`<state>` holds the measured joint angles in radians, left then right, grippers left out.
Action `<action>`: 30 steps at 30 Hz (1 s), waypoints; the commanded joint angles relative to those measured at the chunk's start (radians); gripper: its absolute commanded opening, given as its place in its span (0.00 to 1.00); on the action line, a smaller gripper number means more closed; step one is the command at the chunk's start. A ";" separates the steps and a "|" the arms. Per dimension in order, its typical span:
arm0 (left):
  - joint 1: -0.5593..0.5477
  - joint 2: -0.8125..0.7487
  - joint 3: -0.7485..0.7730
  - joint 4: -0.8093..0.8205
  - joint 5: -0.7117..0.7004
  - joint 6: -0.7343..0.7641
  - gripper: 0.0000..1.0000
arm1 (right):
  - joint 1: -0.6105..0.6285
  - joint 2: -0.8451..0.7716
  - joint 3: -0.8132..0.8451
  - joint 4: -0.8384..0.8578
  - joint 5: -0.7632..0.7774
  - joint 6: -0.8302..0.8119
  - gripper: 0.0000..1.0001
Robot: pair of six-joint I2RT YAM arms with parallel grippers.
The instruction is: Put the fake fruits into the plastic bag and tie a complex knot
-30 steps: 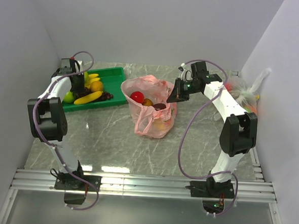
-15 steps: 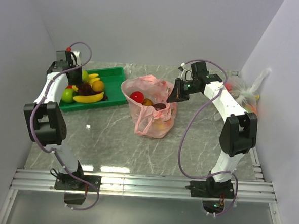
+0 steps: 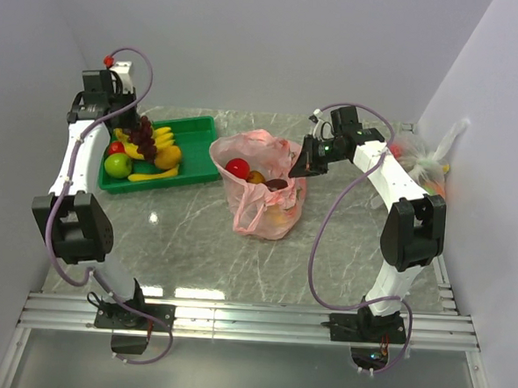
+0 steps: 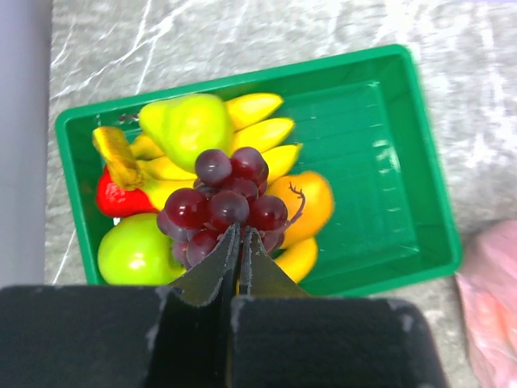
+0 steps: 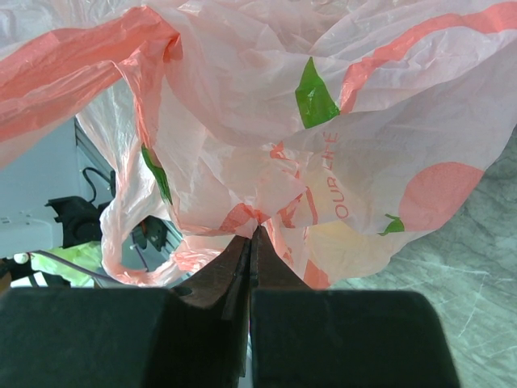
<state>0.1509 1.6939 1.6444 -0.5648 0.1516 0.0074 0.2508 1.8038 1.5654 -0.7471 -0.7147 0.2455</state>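
On the bench [image 3: 194, 252], mid-way in, the pink plastic bag [image 3: 263, 203] sits with its mouth open upward, showing 3 pieces inside: a red fruit [image 3: 237, 167], an orange fruit [image 3: 256, 177] and a dark fruit [image 3: 275, 184]. The right gripper [image 5: 252, 234] is at the bag's right rim, its fingers [image 5: 218, 279] pressed together on a pinch of the pink film. Further back on the left, the green tray [image 3: 200, 151] holds a green apple [image 4: 133, 250], a pear [image 4: 190, 121] and bananas [image 4: 258, 133]. The left gripper [image 4: 241, 242] hangs above it, fingers clamped on the near end of the dark purple grapes [image 4: 222, 202], which dangle over the tray. By the far right wall lies a clear bag [image 3: 424, 160] with a white tufted top
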 commanded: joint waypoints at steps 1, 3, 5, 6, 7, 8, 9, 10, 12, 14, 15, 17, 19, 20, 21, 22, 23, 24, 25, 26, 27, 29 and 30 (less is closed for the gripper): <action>-0.010 -0.125 0.057 0.014 0.109 0.000 0.00 | -0.002 -0.011 0.019 0.026 0.003 0.009 0.00; -0.014 -0.180 0.055 0.013 0.138 0.000 0.01 | -0.004 -0.009 0.021 0.034 0.001 0.015 0.00; -0.019 -0.212 0.071 -0.004 0.207 0.000 0.00 | -0.002 -0.011 0.021 0.043 0.001 0.026 0.00; -0.020 -0.241 0.081 -0.013 0.235 0.000 0.01 | -0.002 -0.011 0.019 0.046 0.001 0.029 0.00; -0.022 -0.255 0.107 -0.041 0.267 0.000 0.00 | -0.002 -0.014 0.015 0.051 0.003 0.035 0.00; -0.024 -0.272 0.118 -0.050 0.335 0.000 0.00 | -0.002 -0.017 0.010 0.057 0.003 0.037 0.00; -0.025 -0.302 0.132 -0.062 0.377 0.000 0.00 | -0.004 -0.018 0.007 0.060 0.003 0.040 0.00; -0.027 -0.319 0.132 -0.079 0.432 -0.001 0.00 | -0.001 -0.020 0.005 0.061 0.003 0.041 0.00; -0.034 -0.373 0.126 -0.083 0.546 -0.001 0.00 | -0.002 -0.017 0.007 0.063 -0.002 0.044 0.00; -0.065 -0.407 0.109 -0.075 0.583 0.000 0.00 | -0.001 -0.018 0.008 0.068 -0.005 0.051 0.00; -0.094 -0.433 0.097 -0.072 0.615 0.000 0.00 | -0.001 -0.018 0.010 0.068 -0.005 0.052 0.00; -0.137 -0.453 0.086 -0.066 0.640 0.003 0.00 | -0.001 -0.018 0.016 0.068 -0.008 0.058 0.00; -0.195 -0.476 0.060 -0.035 0.689 -0.053 0.00 | -0.001 -0.020 0.022 0.063 -0.011 0.057 0.00; -0.208 -0.481 0.051 0.011 0.713 -0.078 0.00 | -0.001 -0.023 0.022 0.063 -0.018 0.057 0.00; -0.244 -0.482 0.039 0.031 0.729 -0.096 0.01 | 0.001 -0.024 0.018 0.064 -0.022 0.058 0.00; -0.269 -0.482 0.032 0.049 0.723 -0.118 0.01 | -0.001 -0.029 0.015 0.068 -0.026 0.061 0.00; -0.295 -0.481 0.028 0.065 0.714 -0.116 0.00 | 0.001 -0.029 0.012 0.071 -0.035 0.061 0.00; -0.347 -0.468 0.023 0.081 0.700 -0.110 0.00 | 0.001 -0.031 0.010 0.071 -0.041 0.063 0.00; -0.368 -0.462 0.019 0.095 0.680 -0.104 0.01 | -0.001 -0.032 0.010 0.071 -0.046 0.066 0.00; -0.390 -0.458 0.012 0.114 0.669 -0.107 0.01 | -0.001 -0.035 0.008 0.071 -0.051 0.066 0.00; -0.428 -0.444 -0.001 0.153 0.657 -0.110 0.00 | -0.001 -0.038 0.001 0.072 -0.057 0.069 0.00; -0.471 -0.432 -0.011 0.187 0.614 -0.090 0.00 | 0.001 -0.044 -0.004 0.078 -0.065 0.071 0.00; -0.508 -0.416 -0.020 0.207 0.602 -0.081 0.00 | -0.001 -0.044 -0.007 0.078 -0.077 0.072 0.00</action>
<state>-0.2939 1.2602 1.6371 -0.4965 0.7925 -0.0742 0.2508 1.8038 1.5650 -0.7013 -0.7494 0.3050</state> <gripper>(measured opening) 0.023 0.008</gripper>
